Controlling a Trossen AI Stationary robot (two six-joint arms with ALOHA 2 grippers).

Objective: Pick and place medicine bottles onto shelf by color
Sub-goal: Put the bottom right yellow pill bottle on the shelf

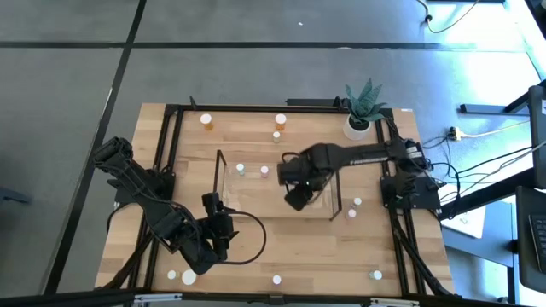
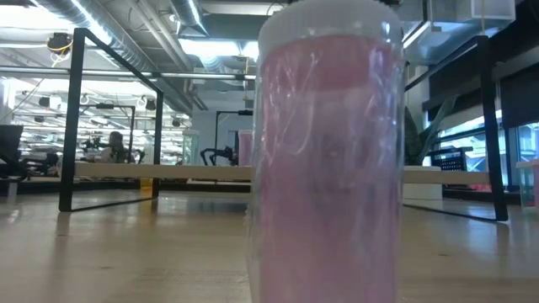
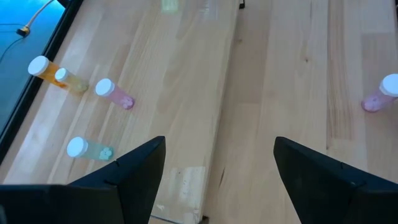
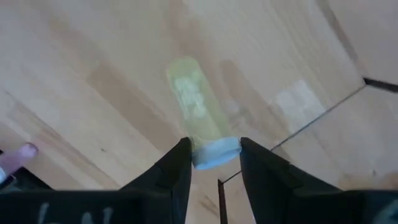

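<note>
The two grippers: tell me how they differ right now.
The left gripper stands open and empty above bare wood near the table's middle; the right gripper is shut on a greenish bottle, gripping at its white cap, over the shelf. Both have two dark fingers.

I'm working in what looks like a big open robotics lab. My wooden desk (image 1: 281, 243) sits inside a black rail frame (image 1: 175, 128) on a grey floor marked with dark lines (image 1: 128, 43). Looking level across the desk, I see exposed silver ducting (image 2: 126, 34) and strip lights (image 2: 189, 13) overhead, and a person seated (image 2: 112, 145) at a far workstation. Cables (image 1: 486, 170) trail off beside me, and a potted plant (image 1: 363, 107) stands at one corner.
</note>
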